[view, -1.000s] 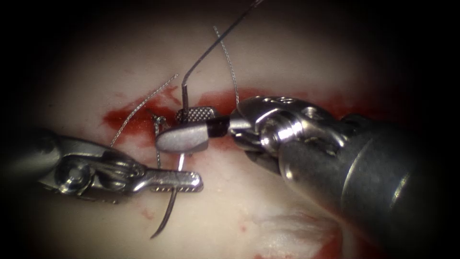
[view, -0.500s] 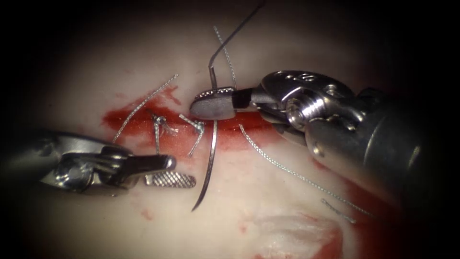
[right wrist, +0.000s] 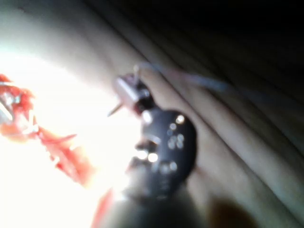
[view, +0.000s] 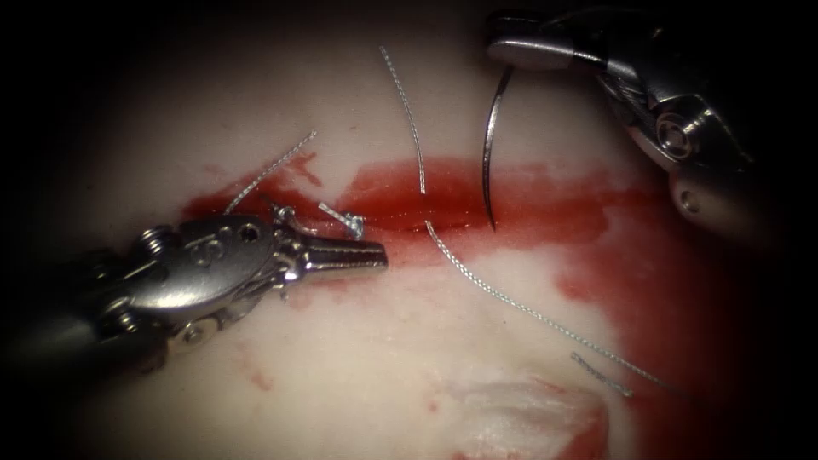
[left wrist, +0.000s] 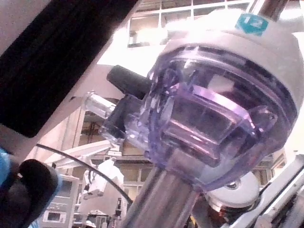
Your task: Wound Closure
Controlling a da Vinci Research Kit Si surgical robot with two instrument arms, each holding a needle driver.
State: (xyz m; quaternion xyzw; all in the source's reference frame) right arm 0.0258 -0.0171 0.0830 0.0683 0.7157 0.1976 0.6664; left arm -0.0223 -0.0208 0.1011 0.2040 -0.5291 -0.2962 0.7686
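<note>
In the endoscope view the tissue (view: pixel 383 358) has a red horizontal cut (view: pixel 400 204). My right tool (view: pixel 528 53) sits at the upper right, shut on the needle (view: pixel 487 153) near its thread end. The needle hangs free in a downward curve, its tip just over the right half of the cut. The thread (view: pixel 409 119) runs down into the cut and comes out toward the lower right. My left tool (view: pixel 371 253) lies by the left part of the cut, jaws shut with nothing between them. The right wrist view shows the right tool (right wrist: pixel 127 92) and the needle (right wrist: pixel 114 111).
Two tied knots (view: pixel 284 213) with short cut thread ends (view: pixel 345 220) sit on the left part of the cut. A longer cut end (view: pixel 273 169) lies above them. Red fluid (view: pixel 613 255) spreads at the right. A loose thread piece (view: pixel 601 375) lies at the lower right.
My left tool let go of the needle, shut, and moved up to the cut. My right tool carried the needle up and to the right, away from the cut's middle.
</note>
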